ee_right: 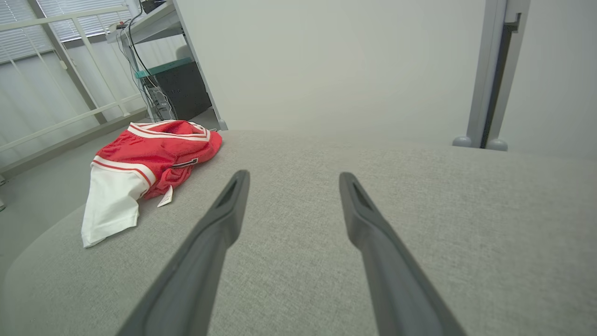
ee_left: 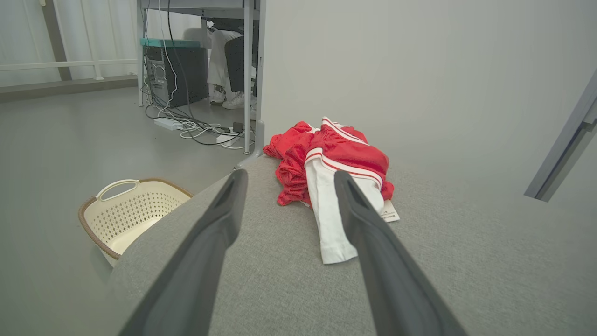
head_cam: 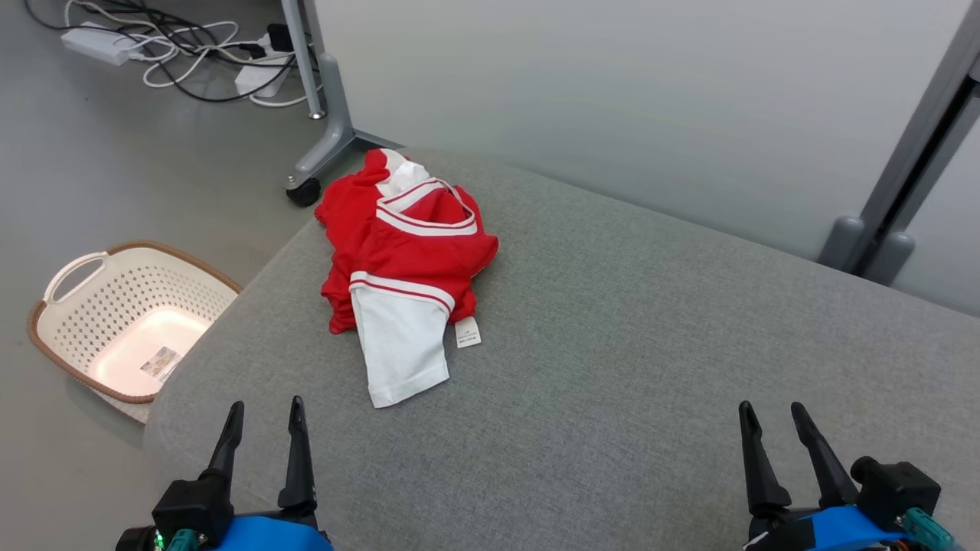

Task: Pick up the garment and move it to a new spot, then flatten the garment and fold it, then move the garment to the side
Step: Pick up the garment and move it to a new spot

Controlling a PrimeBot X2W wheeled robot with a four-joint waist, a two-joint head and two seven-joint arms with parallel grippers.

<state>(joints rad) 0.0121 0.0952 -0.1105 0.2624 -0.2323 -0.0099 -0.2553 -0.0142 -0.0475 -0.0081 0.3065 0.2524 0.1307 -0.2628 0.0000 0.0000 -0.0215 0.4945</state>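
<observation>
Head camera looking steeply down onto the grey fabric-covered surface [head_cam: 612,344], left wrist camera skimming low along it toward the crumpled red-and-white cloth garment [ee_left: 345,149], right wrist camera viewing it from farther right, all three sharing both

The garment [head_cam: 406,252] lies crumpled, folds hiding much of its cloth — the print on its label [head_cam: 468,333] is too small to read. The edge of the grey cushion [head_cam: 651,367] hides the near corner of the basket [head_cam: 69,268]. The bottom edge cuts off the left end effector [head_cam: 267,403] and right end effector [head_cam: 769,405] behind their fingers. Of a person [ee_left: 228,60] under a far desk [ee_left: 196,3], just legs show.
</observation>
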